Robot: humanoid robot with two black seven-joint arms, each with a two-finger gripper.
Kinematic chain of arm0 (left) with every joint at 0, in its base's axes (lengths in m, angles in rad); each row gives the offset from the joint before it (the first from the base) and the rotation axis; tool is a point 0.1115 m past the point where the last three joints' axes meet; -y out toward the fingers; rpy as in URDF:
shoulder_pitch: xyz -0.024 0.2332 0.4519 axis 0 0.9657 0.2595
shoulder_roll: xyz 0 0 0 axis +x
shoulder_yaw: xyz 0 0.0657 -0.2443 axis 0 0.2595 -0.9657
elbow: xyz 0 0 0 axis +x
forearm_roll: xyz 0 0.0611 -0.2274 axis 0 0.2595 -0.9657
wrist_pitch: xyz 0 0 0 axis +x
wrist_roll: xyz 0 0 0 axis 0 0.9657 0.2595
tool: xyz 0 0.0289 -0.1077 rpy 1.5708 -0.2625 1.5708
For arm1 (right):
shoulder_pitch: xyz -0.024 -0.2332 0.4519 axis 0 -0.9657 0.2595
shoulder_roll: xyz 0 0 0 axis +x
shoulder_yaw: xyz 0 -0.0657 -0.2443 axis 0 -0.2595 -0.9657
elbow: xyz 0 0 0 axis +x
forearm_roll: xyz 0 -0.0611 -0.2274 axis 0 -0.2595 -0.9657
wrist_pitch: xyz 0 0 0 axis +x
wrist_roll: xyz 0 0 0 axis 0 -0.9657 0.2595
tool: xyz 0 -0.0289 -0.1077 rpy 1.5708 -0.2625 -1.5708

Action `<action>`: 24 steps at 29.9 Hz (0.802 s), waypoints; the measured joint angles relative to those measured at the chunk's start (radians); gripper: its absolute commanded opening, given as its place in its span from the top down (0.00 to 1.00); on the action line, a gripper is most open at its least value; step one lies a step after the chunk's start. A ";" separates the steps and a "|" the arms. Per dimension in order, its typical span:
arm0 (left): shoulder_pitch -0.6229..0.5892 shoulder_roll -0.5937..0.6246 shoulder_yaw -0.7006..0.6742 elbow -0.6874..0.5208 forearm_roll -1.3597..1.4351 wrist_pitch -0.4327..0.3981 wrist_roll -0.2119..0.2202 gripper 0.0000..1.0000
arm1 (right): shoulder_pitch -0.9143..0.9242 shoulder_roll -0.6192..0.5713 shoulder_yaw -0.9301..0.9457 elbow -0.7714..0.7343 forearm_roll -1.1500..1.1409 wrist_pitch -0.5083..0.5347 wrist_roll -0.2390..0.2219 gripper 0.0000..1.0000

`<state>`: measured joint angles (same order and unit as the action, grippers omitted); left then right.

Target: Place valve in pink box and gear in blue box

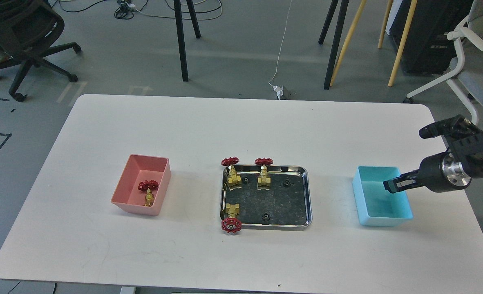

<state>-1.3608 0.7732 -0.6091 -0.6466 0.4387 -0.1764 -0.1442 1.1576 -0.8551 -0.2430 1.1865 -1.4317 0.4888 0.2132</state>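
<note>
Grey floor runs behind a white table (184, 134), with a black office chair (21, 36) at the far left, a pale chair (470, 61) at the far right, and black and wooden stand legs between them.

On the table three containers sit in a row, well apart. At the left is the pink box (159, 185), and one valve (148, 192) lies inside it, its red handwheel toward the back and its brass body toward the front wall. In the middle is a shiny steel tray (296, 225). Two more valves stand at the tray's back edge: the back-left valve (233, 173) and the back-right valve (264, 174), each with its red wheel reaching over the rim. A fourth, the front-left valve (231, 218), lies at the front left corner with its wheel hanging out over the rim onto the table side. Small black gears lie on the tray floor: one gear (266, 216) near the front, one gear at the right (286, 184), and another between the two back valves (246, 179).

At the right is the blue box (388, 220). The right gripper (393, 184) comes in from the right edge and hangs over the box's right side, its dark fingers pointing left. They look pressed close together, but I cannot tell whether they are clenched or hold anything. The left arm is out of sight.
</note>
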 measured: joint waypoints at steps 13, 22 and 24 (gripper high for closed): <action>-0.001 0.002 0.005 0.000 0.000 -0.003 0.000 0.08 | -0.066 0.013 0.109 -0.027 0.014 0.000 -0.008 0.06; 0.010 -0.001 0.016 -0.002 0.009 -0.010 0.001 0.08 | -0.054 0.045 0.481 -0.062 0.207 0.000 -0.013 0.06; 0.012 -0.002 0.034 -0.002 0.012 -0.020 0.002 0.08 | -0.054 0.071 0.571 -0.108 0.286 0.000 -0.014 0.06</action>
<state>-1.3486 0.7710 -0.5755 -0.6485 0.4505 -0.1959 -0.1419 1.1039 -0.7841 0.3281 1.0783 -1.1455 0.4885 0.1989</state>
